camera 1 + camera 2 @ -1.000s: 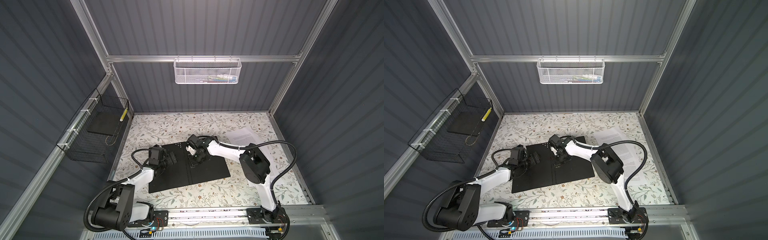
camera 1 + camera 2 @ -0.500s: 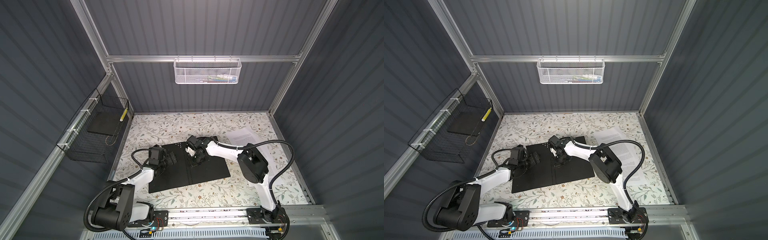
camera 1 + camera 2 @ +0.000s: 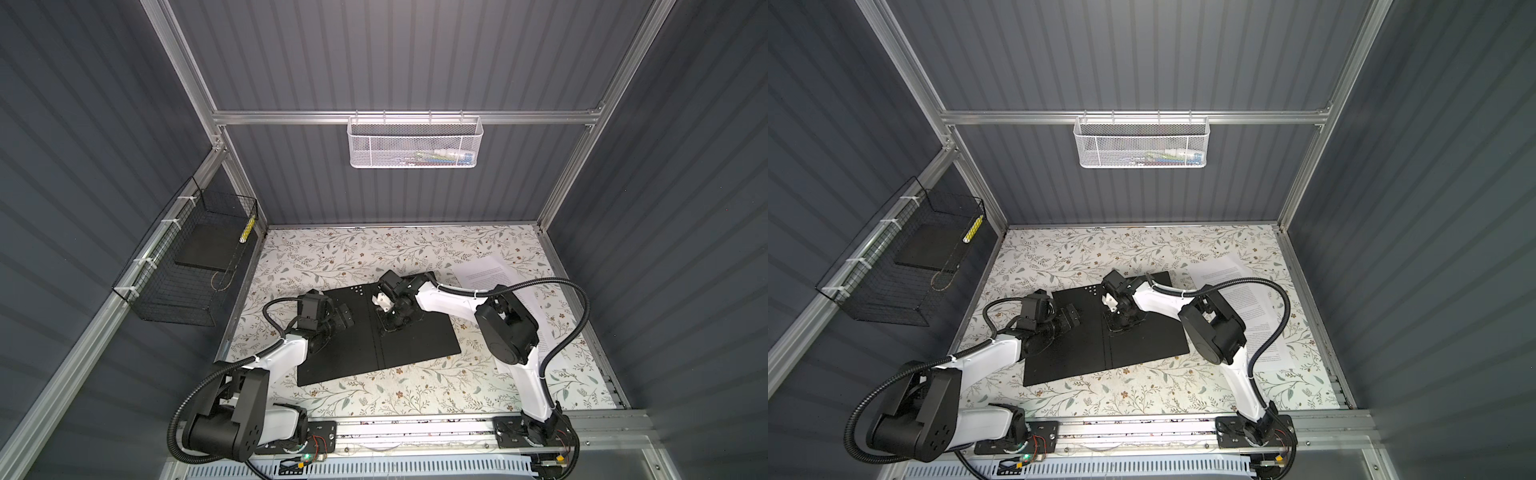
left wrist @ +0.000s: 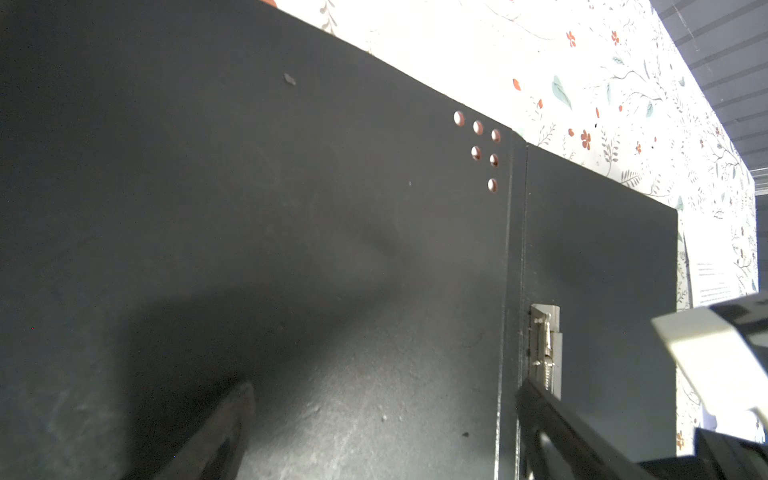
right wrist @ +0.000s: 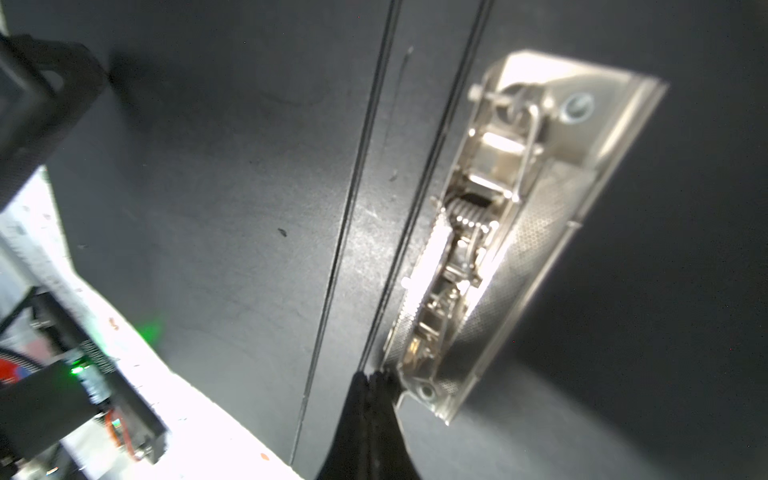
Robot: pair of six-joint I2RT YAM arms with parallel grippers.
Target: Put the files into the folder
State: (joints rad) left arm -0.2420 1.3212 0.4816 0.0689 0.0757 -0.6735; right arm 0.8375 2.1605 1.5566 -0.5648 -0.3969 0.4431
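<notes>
**Top views:** The folder (image 3: 415, 345) (image 3: 1142, 345) lies open on the floral table (image 3: 374, 249), its black inside up. The files (image 3: 490, 270) (image 3: 1221, 270), white printed sheets, lie flat just off the folder's far right corner, partly hidden by the right arm. The left gripper (image 3: 338, 322) (image 3: 1065, 322) is spread wide over the folder's left panel. The right gripper (image 3: 388, 328) (image 3: 1115, 326) points down at the folder's spine. On the wall beyond the folder, a white mesh basket (image 3: 411, 143) holds small coloured items too small to name. A black wire basket (image 3: 187, 266) off the folder's left side holds a dark slab.

**Left wrist:** Six punched holes (image 4: 478, 145) sit beside the folder's spine, and the metal clip (image 4: 545, 349) is fixed along it.

**Right wrist:** The right gripper's fingers (image 5: 370, 415) are pressed together, empty, with their tips at one end of the clip (image 5: 498, 232).
</notes>
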